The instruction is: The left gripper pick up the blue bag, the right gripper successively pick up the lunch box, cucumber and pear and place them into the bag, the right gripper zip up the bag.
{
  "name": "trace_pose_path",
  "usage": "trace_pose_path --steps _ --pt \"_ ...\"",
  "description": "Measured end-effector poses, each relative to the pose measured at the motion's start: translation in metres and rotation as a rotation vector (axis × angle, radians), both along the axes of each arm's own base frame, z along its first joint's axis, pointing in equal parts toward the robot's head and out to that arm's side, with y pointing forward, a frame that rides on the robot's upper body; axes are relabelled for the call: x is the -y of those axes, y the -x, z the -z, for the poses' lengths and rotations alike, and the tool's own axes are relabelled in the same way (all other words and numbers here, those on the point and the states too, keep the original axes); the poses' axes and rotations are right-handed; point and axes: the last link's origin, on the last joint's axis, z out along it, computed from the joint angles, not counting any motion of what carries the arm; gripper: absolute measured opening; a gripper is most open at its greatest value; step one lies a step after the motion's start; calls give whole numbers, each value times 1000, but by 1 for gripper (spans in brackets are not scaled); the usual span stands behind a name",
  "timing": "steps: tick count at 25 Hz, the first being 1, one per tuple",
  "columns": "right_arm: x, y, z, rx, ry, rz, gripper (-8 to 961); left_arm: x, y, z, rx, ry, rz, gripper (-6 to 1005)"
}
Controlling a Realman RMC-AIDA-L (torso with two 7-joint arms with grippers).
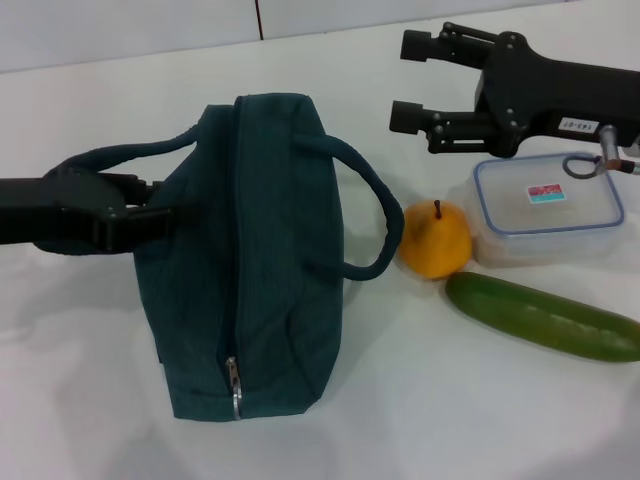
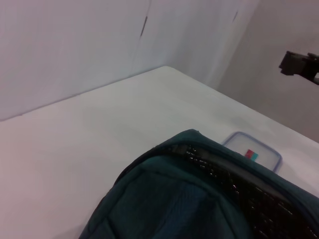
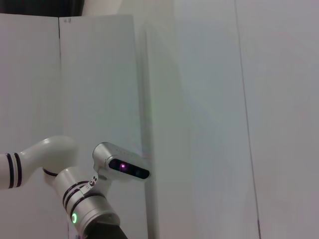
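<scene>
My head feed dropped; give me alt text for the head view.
Left gripper at the unzipped blue bag by its handle. Right gripper, open, above the lunch box; pear and cucumber beside it.

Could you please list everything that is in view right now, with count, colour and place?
blue bag: one, dark teal-blue, standing upright left of centre on the table, zipper open, silver pull at its near end.
pear: one, yellow-orange, just right of the bag's loop handle.
lunch box: one, clear with blue rim, right of the pear and touching it.
cucumber: one, dark green, lying in front of the pear and lunch box.
table: one, white, under everything.
left gripper: one, black, at the bag's left handle, closing on it.
right gripper: one, black, open, raised behind the lunch box.
</scene>
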Motion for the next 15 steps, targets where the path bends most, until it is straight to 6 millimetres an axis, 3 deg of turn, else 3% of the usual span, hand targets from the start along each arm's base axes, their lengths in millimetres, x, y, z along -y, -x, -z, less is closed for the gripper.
trace_pose_path --steps 6,15 --pt "1 -3 4 -3 1 22 842 -1 -5 -1 11 -24 77 348" --pt "10 -15 10 -43 17 81 842 0 -11 0 39 -30 117 283"
